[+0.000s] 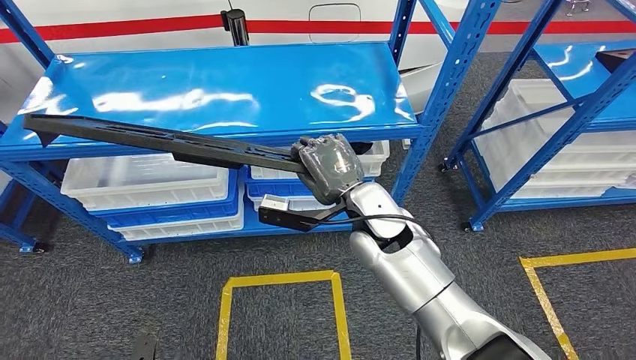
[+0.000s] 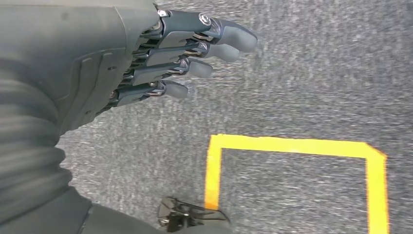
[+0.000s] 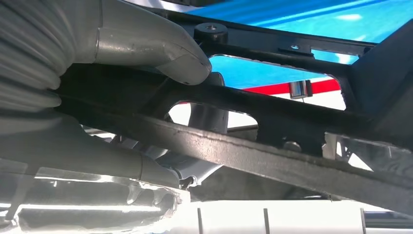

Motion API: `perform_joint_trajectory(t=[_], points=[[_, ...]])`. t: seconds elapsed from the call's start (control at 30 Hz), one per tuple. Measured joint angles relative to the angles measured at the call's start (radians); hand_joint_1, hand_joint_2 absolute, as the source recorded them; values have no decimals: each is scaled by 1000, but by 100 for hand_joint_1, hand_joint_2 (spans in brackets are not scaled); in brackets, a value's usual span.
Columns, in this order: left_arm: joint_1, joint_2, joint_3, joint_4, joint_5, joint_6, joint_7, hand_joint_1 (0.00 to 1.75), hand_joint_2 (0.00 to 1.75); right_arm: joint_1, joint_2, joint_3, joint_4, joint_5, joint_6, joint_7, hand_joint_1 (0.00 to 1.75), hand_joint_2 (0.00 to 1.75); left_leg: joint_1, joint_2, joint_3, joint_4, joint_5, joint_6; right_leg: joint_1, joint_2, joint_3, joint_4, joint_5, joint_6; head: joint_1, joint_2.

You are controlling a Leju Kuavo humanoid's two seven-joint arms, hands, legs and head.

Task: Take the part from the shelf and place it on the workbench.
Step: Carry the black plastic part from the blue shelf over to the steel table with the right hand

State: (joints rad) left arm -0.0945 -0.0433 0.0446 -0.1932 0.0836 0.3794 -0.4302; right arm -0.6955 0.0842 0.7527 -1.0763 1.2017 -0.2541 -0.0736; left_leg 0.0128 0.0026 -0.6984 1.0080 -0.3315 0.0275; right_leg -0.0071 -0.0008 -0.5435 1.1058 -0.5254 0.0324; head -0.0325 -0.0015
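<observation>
At the far left, the blue shelf (image 1: 225, 86) carries a glossy top board, with white bins (image 1: 146, 180) stacked on the level beneath it. A long black part (image 1: 150, 139) runs along the near edge of that top board, its left tip close to the shelf's left corner and its right end caught in the right robot hand (image 1: 328, 166). Whether the part rests on the edge or is raised just off it cannot be told. The right wrist view shows the hand's thumb (image 3: 160, 48) on one side of the part (image 3: 272, 156), the other fingers wrapped around the opposite side, clamped firmly on it. On the near grey carpet lies a yellow tape square (image 1: 281, 307). The left robot hand (image 2: 160, 63) hangs over that carpet, fingers (image 2: 214, 51) nearly straight, a little apart and holding nothing. At the right stands a second blue shelf (image 1: 570, 112) with more white bins.
</observation>
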Motion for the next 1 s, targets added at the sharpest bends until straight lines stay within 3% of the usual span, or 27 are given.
perform_joint_trajectory(t=[0.03, 0.07, 0.13, 0.17, 0.2, 0.23, 0.3, 0.33, 0.37, 0.4, 0.43, 0.5, 0.57, 0.67, 0.7, 0.77, 0.83, 0.87, 0.9, 0.93, 0.97, 1.0], points=[[0, 0, 0, 0, -1, 0, 1, 0, 175, -3, 2, -2, 0, 1, 0, 0, 175, 175, -1, -1, -9, -2, 14, -6, 3, 0, 47, -71, -6, -6, -2, 0], [-1, 0, 0, 0, -1, 0, 3, 0, 175, -4, 3, -3, -1, 2, 0, 0, 175, 175, -3, -1, -14, -6, 28, -11, 6, 0, 73, -120, -14, -11, -3, 0], [1, 1, 0, 0, -2, 0, 4, 0, 175, -4, 5, -4, -1, 3, 0, -2, 175, 175, -2, -1, -21, -19, 57, -22, 2, 1, 68, -147, -3, -20, -7, 0], [3, 2, 0, 0, -2, 0, 5, 0, 175, -2, 6, -5, 0, 3, 0, -2, 175, 175, 1, -2, -27, -18, 52, -26, -4, 0, 61, -148, 8, -28, -7, 0], [5, 2, 0, 0, -2, 0, 5, 0, 175, -1, 7, -5, 1, 4, 0, -3, 175, 175, 5, -2, -37, 0, 23, -32, -9, -3, 54, -148, 21, -39, -8, 0], [6, 3, 0, 0, -3, 0, 6, 0, 175, 0, 8, -5, 2, 4, 0, -3, 175, 175, 8, -3, -53, 41, -26, -38, -14, -5, 46, -149, 35, -48, -9, 0], [6, 4, -1, 0, -3, 0, 6, 0, 175, 1, 11, -4, 3, 5, 0, -3, 175, 175, 13, -3, -91, 183, -137, -51, -13, -8, 18, -147, 63, -57, -10, 0], [6, 5, -1, 0, -3, 0, 5, 0, 175, 2, 12, -4, 3, 5, 0, -3, 175, 175, 14, -3, -102, 251, -163, -57, -12, -8, 2, -146, 76, -55, -11, 0], [5, 5, -1, 0, -4, 0, 5, 0, 175, 4, 12, -4, 3, 5, 0, -3, 175, 175, 17, -3, -100, 295, -165, -62, -13, -8, -15, -143, 87, -52, -11, 0], [5, 5, -1, 0, -4, 0, 5, 0, 175, 5, 13, -4, 3, 5, 0, -3, 175, 175, 21, -3, -79, 303, -149, -66, -15, -7, -31, -139, 97, -48, -11, 0], [5, 5, -1, 0, -4, 0, 5, 0, 175, 5, 13, -5, 3, 5, 0, -3, 175, 175, 25, -2, -40, 274, -126, -70, -17, -7, -48, -132, 105, -42, -11, 0], [2, 5, 0, 0, -4, 0, 4, 0, 175, 5, 13, -6, 3, 6, 0, -3, 175, 175, 31, -5, 69, 145, -125, -79, -19, -6, -78, -112, 116, -28, -13, 0], [-1, 5, 0, -1, -5, -1, 3, 0, 175, 5, 16, -6, 3, 7, 0, -3, 175, 175, 28, -12, 129, 56, -155, -70, -13, -6, -95, -99, 126, -13, -12, 0], [-2, 4, -1, -1, -5, -2, 4, 0, 175, 6, 16, -7, 3, 8, 0, -4, 175, 175, 18, -10, 117, 43, -139, -32, -8, -5, -108, -98, 140, 10, -8, 0], [-3, 4, -1, -1, -4, -2, 4, 0, 175, 6, 15, -7, 3, 8, 0, -4, 175, 175, 16, -7, 107, 40, -126, -18, -8, -4, -120, -84, 124, 10, -7, 0], [-4, 4, 0, -1, -2, -2, 4, 0, 175, 7, 14, -7, 3, 8, 0, -4, 175, 175, 13, -3, 80, 36, -99, 3, -10, -3, -158, 5, 43, -4, -5, 0], [-4, 4, 0, -1, 0, 0, 3, 0, 175, 8, 13, -7, 3, 10, 0, -4, 175, 175, 8, -2, 46, 36, -72, 11, -9, -2, -194, 140, -34, -11, -3, 0], [-4, 4, 0, -1, 0, 0, 3, 0, 175, 10, 13, -7, 3, 12, 0, -5, 175, 175, 5, -2, 28, 36, -58, 12, -8, -2, -197, 189, -45, -6, -3, 0], [-4, 3, 1, -1, 0, 1, 3, 0, 175, 11, 13, -7, 3, 14, 0, -5, 175, 175, 1, -2, 9, 37, -44, 12, -6, -2, -185, 210, -37, 1, -3, 0], [-4, 3, 1, -1, 0, 2, 3, 0, 175, 12, 13, -7, 3, 16, 0, -5, 175, 175, -2, -2, -8, 37, -30, 11, -2, -2, -156, 197, -17, 5, -3, 0], [-4, 2, 1, -1, 0, 2, 2, 0, 175, 13, 13, -7, 2, 17, 0, -5, 175, 175, -3, -3, -23, 37, -16, 11, 4, -2, -108, 147, 1, 3, -3, 0], [-4, -1, 1, -1, 0, 3, 2, 0, 175, 13, 14, -8, 0, 19, 1, -5, 175, 175, -5, -3, -35, 36, -4, 8, 11, -2, -44, 71, 2, -8, -4, 0]])
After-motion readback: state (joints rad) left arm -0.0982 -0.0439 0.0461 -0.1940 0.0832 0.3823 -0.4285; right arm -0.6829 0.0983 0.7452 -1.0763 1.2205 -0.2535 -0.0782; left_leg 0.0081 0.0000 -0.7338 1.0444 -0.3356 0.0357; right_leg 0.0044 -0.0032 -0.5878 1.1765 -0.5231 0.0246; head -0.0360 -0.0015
